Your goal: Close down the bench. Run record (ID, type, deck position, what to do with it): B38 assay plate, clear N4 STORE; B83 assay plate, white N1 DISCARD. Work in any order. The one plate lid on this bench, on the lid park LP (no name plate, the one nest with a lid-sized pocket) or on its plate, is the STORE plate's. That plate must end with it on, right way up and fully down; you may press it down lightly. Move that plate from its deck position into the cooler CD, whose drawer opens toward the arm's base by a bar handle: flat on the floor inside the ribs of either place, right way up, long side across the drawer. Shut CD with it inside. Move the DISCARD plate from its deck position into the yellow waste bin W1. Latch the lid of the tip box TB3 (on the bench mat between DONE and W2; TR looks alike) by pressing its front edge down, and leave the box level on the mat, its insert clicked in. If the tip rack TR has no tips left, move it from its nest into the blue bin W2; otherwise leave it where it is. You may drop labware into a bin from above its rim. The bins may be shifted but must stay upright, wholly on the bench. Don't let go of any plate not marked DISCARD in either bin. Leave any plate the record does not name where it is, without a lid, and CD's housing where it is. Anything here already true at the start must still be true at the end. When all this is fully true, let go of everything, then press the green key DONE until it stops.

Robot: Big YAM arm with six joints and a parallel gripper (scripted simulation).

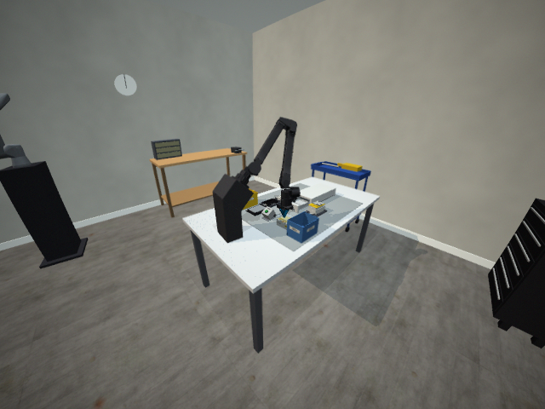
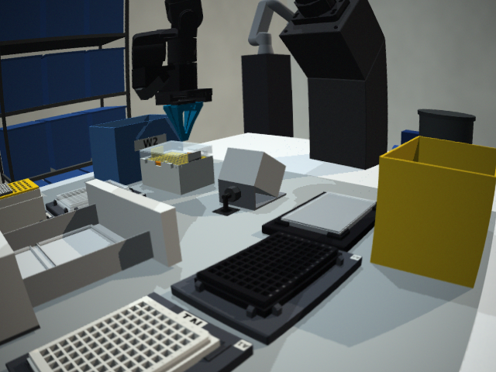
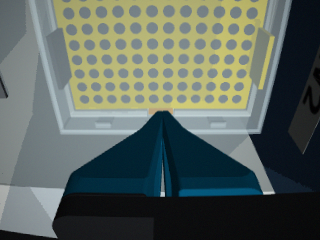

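Observation:
My gripper is shut and empty. It points straight down over the front edge of the tip box TB3, close above its clear lid. I cannot tell whether it touches. The box is grey with a yellow insert and stands between the blue bin W2 and the DONE key housing. The clear plate sits on its nest at the left. The white plate sits on N1 at the front. The plate lid lies on the lid park.
The cooler's drawer stands open and holds nothing. The yellow bin W1 stands at the right. A black plate sits on a nest in the middle. The tip rack TR is at the far left. The arm's base stands behind.

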